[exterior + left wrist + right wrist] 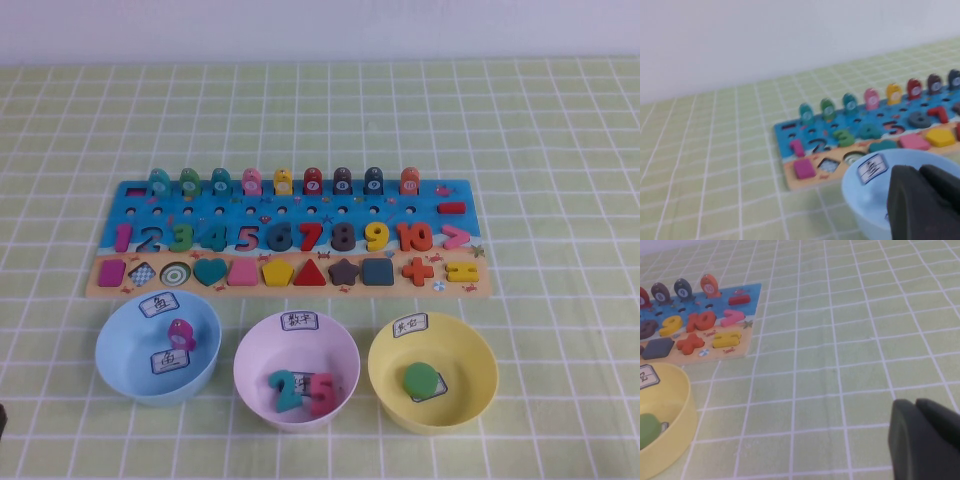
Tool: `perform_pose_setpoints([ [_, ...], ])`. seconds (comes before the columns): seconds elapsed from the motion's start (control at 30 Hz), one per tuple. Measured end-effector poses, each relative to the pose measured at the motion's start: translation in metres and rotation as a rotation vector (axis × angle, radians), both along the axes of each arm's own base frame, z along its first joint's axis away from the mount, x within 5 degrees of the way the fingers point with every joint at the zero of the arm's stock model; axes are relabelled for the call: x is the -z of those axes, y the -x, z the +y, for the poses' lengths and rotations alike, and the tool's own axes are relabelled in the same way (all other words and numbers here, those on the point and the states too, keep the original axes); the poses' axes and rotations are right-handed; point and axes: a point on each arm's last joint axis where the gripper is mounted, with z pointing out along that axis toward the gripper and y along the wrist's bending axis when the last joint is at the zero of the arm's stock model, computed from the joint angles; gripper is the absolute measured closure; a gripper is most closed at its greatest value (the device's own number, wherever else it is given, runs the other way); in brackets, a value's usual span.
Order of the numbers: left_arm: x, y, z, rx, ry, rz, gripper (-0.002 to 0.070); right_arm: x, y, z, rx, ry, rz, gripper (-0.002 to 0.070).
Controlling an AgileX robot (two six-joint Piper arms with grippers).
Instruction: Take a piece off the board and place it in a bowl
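Observation:
The magenta-purple arch piece (pixel 180 332) lies inside the light blue bowl (pixel 112 352), between its two white labels. The board (pixel 482 222) lies behind the bowls, with a row of arch blocks along its far edge. In the left wrist view my left gripper (pixel 920 174) is shut and empty, short of the blue bowl (pixel 860 195), with the board (pixel 784 132) beyond; the piece is hidden there. In the right wrist view my right gripper (pixel 916 407) is shut and empty over bare cloth, to the right of the board's end (pixel 747 292).
A pink bowl (pixel 250 362) holds a teal 2 and a magenta 5. A yellow bowl (pixel 480 350) holds a green round piece; it also shows in the right wrist view (pixel 675 415). A green checked cloth (pixel 560 140) covers the table.

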Motion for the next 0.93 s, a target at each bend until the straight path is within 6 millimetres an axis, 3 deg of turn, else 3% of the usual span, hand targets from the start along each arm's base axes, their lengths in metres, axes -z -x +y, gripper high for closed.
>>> perform_pose_setpoints([
  [0.4, 0.020, 0.003, 0.005, -0.073, -0.041, 0.218, 0.0677, 0.000, 0.000, 0.000, 0.000, 0.000, 0.000, 0.0694],
  [0.93, 0.021, 0.003, 0.005, -0.073, -0.039, 0.226, 0.0677, 0.000, 0.000, 0.000, 0.000, 0.000, 0.000, 0.0694],
])
